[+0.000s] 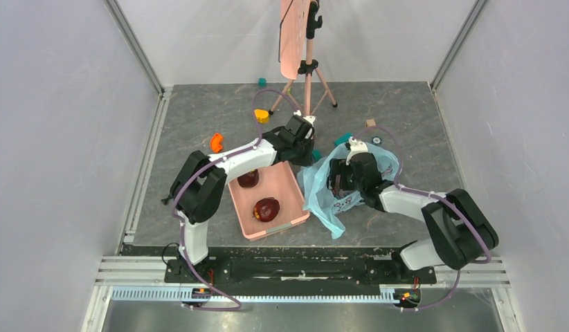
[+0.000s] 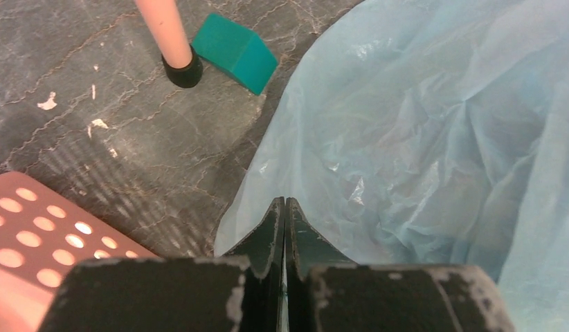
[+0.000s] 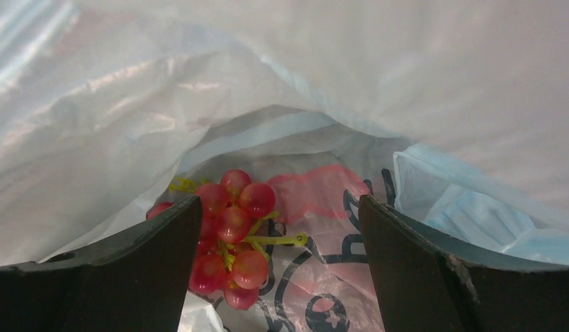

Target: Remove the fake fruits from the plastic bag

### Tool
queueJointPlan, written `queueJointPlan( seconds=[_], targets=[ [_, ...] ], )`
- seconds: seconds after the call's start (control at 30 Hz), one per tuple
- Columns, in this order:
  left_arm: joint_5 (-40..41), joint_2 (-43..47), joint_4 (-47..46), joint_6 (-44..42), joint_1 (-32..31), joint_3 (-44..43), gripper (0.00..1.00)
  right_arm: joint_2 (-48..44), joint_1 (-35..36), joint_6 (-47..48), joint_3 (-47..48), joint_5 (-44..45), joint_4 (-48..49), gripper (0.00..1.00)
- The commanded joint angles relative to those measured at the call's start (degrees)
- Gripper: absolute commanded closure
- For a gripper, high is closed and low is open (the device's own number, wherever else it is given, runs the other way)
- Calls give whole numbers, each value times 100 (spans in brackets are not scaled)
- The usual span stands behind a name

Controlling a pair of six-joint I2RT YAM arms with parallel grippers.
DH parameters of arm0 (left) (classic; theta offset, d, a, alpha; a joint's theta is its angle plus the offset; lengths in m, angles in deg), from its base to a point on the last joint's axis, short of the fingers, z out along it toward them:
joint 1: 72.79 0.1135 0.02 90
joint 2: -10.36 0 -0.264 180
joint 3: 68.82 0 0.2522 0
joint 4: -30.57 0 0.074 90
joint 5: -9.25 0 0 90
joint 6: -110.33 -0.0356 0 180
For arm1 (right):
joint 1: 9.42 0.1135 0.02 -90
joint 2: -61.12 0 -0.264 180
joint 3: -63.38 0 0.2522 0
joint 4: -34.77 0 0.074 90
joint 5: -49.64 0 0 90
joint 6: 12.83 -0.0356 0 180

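Two dark-red fruits (image 1: 267, 209) in basket (image 1: 277, 181), grapes (image 3: 230, 235) in blue bag (image 3: 129, 124), left gripper (image 2: 285, 207) clenched, right gripper (image 3: 280, 205) gaping

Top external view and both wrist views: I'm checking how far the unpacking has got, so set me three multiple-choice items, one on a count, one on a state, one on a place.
1. How many dark-red fruits lie in the pink basket? A none; B two; C four.
2. How does the left claw stand? A shut; B wide open; C out of view.
3. Where is the bunch of red grapes? A in the pink basket; B inside the plastic bag; C in the left claw.
Answers: 1 B, both show in the top view. 2 A, its fingers meet with no gap. 3 B, blue plastic arches over them.
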Motion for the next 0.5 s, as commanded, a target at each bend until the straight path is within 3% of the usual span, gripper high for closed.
queueJointPlan(
  seconds=[0.0, 0.2, 0.47],
  targets=[
    [-112, -100, -184, -62, -58, -240, 98, 365, -15, 38, 83, -146, 216, 15],
    [-129, -169, -182, -71, -59, -229, 98, 794, -18, 29, 137, -93, 228, 18],
    [-119, -216, -177, -73, -64, -202, 98, 643, -20, 62, 21, 53, 102, 48]
  ],
)
